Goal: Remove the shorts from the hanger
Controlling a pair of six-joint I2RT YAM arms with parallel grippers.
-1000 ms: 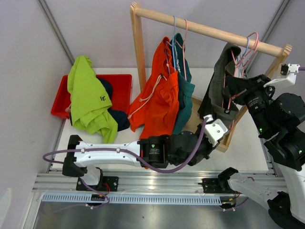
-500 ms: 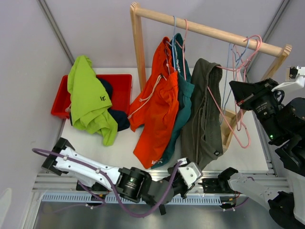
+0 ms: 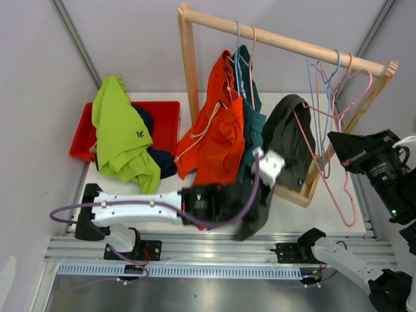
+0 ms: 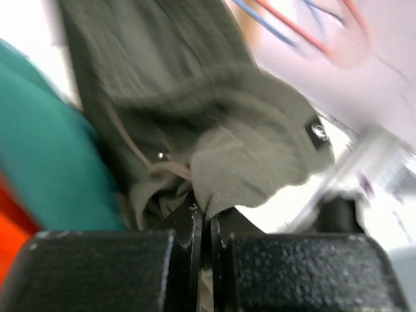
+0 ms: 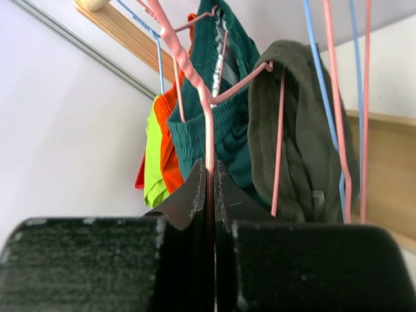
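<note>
Top external: white table [image 3: 175, 195]; left hand [image 4: 203, 224] pinches grey shorts [image 3: 289, 140]; right hand [image 5: 209, 188] clamps pink hanger [image 5: 195, 84].

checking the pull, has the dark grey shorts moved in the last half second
Yes. The dark grey shorts, gripped by the left gripper, have bunched up around it.

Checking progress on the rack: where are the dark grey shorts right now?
In the top view, the dark grey shorts hang centre-right off a pink hanger, beside the teal shorts, pinched by the left gripper.
</note>
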